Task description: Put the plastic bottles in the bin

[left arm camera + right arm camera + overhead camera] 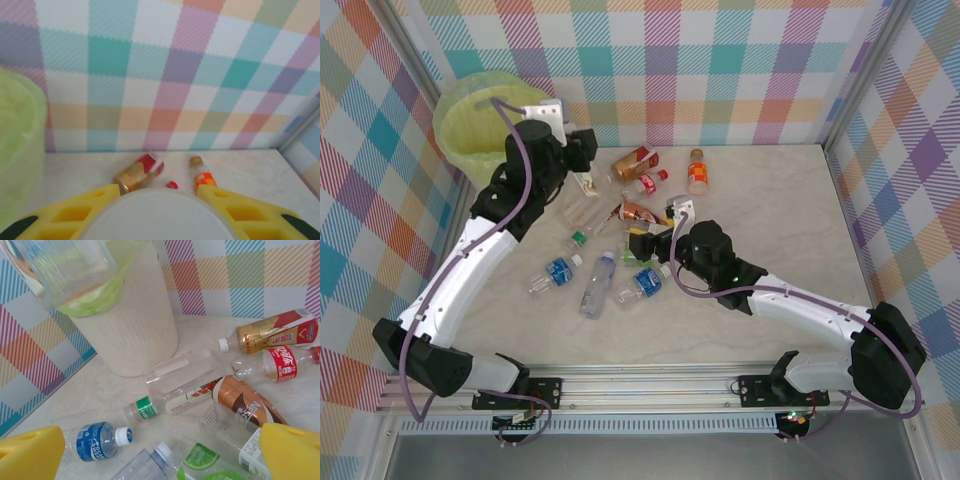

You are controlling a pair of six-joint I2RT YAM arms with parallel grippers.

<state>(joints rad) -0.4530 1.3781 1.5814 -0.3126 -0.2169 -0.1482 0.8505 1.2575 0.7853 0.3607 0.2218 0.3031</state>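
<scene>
one yellow-green bin [460,130], about eleven small plastic bottles [600,283], two robot arms [470,262]

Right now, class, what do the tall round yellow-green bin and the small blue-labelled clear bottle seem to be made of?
Yellow-green bin: likely thin plastic, translucent, matt; light glows through its wall. Blue-labelled bottle: probably clear, glossy plastic; see-through body, printed film label.

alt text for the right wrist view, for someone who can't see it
The right end effector hangs open, yellow fingers at both lower corners, over plastic bottles lying scattered on a pale table. The tall round bin stands upper left against a plaid wall.
</scene>
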